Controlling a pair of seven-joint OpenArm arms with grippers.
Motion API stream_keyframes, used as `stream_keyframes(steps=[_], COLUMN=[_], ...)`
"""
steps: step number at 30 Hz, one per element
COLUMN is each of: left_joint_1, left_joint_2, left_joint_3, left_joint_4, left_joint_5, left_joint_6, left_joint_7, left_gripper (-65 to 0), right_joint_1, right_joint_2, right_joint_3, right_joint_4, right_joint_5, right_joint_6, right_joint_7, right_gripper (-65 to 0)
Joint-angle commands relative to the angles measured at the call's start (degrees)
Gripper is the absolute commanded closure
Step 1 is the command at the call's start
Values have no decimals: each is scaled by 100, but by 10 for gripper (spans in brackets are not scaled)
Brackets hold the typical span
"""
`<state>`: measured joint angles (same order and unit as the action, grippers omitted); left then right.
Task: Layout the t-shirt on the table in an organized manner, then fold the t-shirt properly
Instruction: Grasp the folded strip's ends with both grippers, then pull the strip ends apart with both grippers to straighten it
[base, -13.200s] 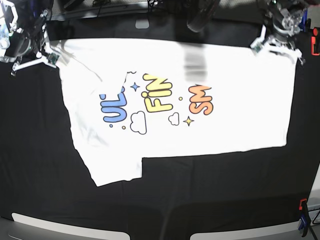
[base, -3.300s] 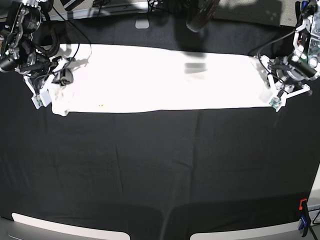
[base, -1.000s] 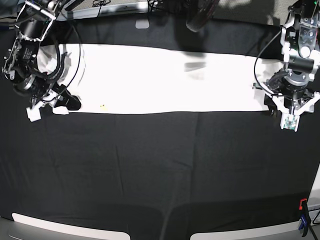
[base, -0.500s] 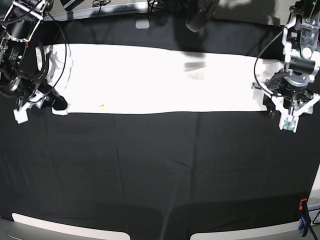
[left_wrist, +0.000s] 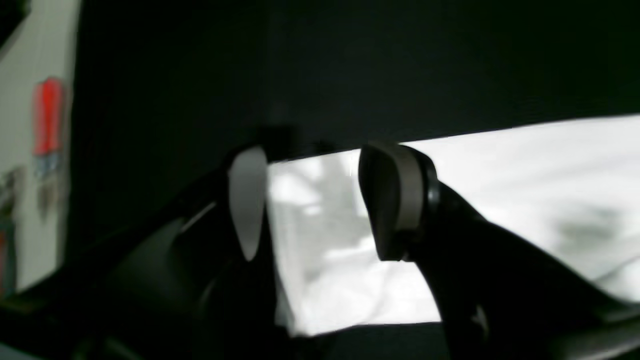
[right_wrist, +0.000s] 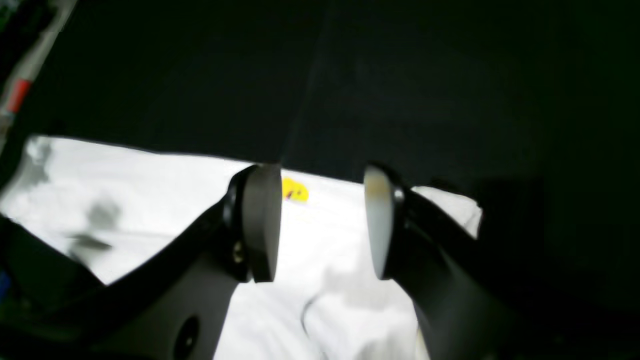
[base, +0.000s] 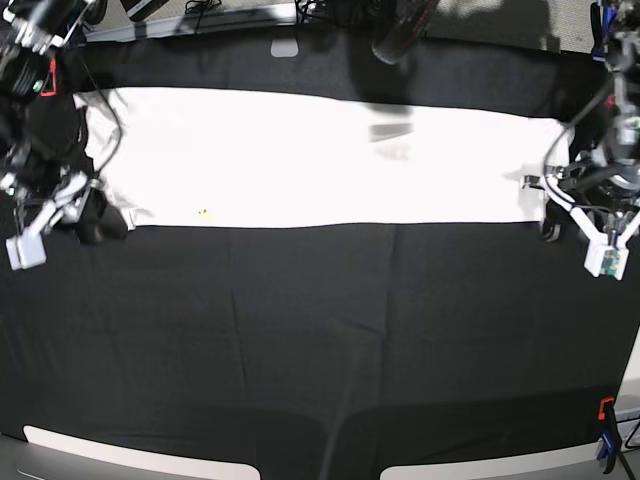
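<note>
The t-shirt (base: 320, 155) lies across the far half of the table (base: 320, 340) as a long white band, folded lengthwise, its near edge running almost straight from one side of the base view to the other. Each end of that band sits close to a claw. The left gripper (base: 555, 222) hangs just off the band's end on the right side of the base view, at the near corner; in its own wrist view the left gripper (left_wrist: 320, 200) has its two fingers spread apart with nothing between them but air, and the shirt's corner shows through the gap, below and beyond the pads. The right gripper (base: 100, 222) sits at the opposite end, beside the near corner there. In the right wrist view the right gripper (right_wrist: 322, 220) also stands apart — no cloth is pinched — and white fabric fills the space under and behind the fingers, with rumpled folds near the bottom of that frame.

The cloth is plain white on its upper face, bright enough to wash out most creases. One small yellow mark (right_wrist: 294, 190) peeks out at the near edge, just behind the right claw's fingers; the base view shows the same yellow mark (base: 205, 212) as a speck near that end. A grey shadow (base: 390, 132) falls across the far edge around the middle.
</note>
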<state>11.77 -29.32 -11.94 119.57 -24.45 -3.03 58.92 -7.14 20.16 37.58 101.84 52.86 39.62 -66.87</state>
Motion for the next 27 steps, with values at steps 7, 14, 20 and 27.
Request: stream_keyframes(steps=[7, 14, 20, 27], left_joint_1=[-87, -466, -719, -682], left_joint_2=[-120, -404, -514, -466], left_joint_3=[-1167, -1663, -1644, -1641], left_joint_4=[-1246, -3351, -4704, -5359], left_joint_5=[-1187, -2804, -3156, -3171], left_joint_6=[-713, -1805, -2520, -2813], left_joint_7=[109, 433, 409, 748], left_gripper=[-316, -316, -316, -316], right_joint_1=[-894, -1495, -1495, -1495], right_joint_2=[-708, -1134, -1130, -1130], right_joint_3=[890, 1661, 1790, 1790], right_joint_4=[1934, 3254, 3316, 3316], right_joint_5=[-168, -157, -149, -149], right_joint_6=[38, 38, 38, 38], right_joint_7=[127, 127, 127, 127], right_gripper=[-262, -262, -262, -262])
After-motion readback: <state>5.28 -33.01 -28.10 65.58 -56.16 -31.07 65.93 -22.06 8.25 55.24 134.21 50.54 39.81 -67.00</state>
